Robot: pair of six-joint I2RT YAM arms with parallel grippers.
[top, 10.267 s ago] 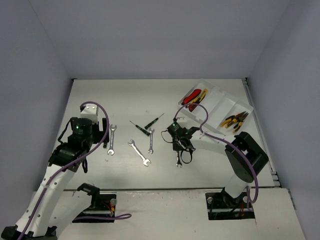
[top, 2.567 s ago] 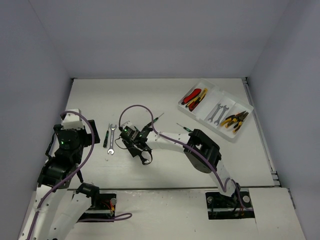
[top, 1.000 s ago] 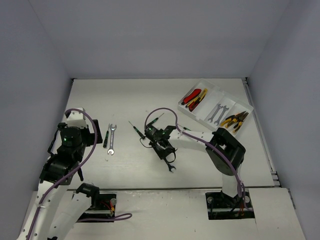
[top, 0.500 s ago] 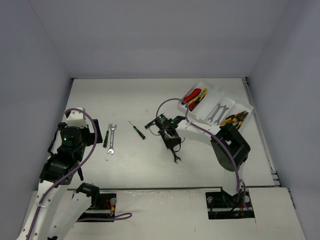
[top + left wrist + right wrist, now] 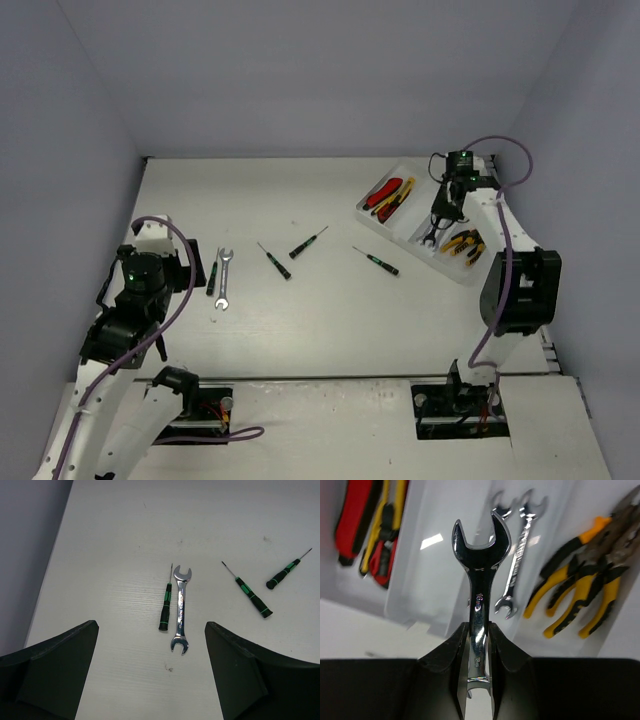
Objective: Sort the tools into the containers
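Note:
My right gripper [image 5: 479,626] is shut on a silver open-end wrench [image 5: 480,575] and holds it above the white tray [image 5: 410,212] at the back right. Below it, two wrenches [image 5: 520,545] lie in one compartment, with yellow-handled pliers [image 5: 585,580] to their right and red and yellow utility knives [image 5: 365,525] at the far left. A bare compartment [image 5: 435,565] lies between the knives and the wrenches. My left gripper [image 5: 151,626] stands open above the table, just short of a wrench [image 5: 180,609] and a black-green screwdriver [image 5: 165,607].
Three more screwdrivers lie on the table: one [image 5: 275,261] and another [image 5: 306,243] near the middle, a third [image 5: 379,262] nearer the tray. The walls stand close on the left, back and right.
My right gripper has carried the wrench from the middle of the table to above the tray at the back right. The left arm has barely moved.

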